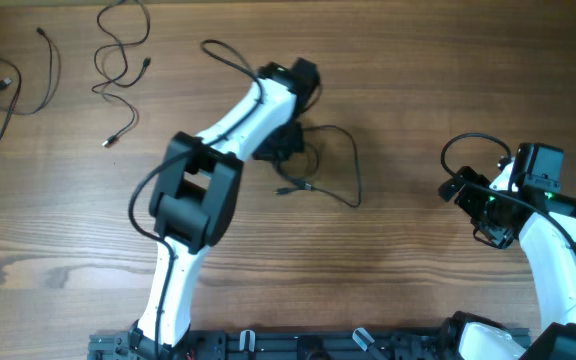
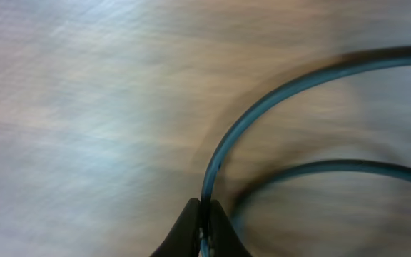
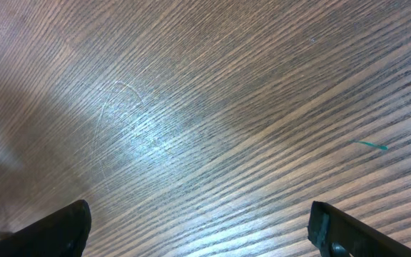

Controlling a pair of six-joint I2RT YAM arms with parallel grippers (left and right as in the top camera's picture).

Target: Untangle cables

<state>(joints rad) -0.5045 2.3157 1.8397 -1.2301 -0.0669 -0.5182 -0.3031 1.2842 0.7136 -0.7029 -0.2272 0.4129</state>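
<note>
On the brown wooden table (image 1: 418,80): thin black cable (image 1: 354,170) looped at centre; more thin black cords (image 1: 118,50) lie well apart, toward the far left.
Left gripper (image 2: 203,218): black fingertips clenched on the cable.
Right gripper (image 3: 195,228): fingers spread wide, grasping nothing, above bare wood.

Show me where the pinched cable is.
Overhead, the cable loops near the middle, just right of the left gripper, which is shut on it.
</note>
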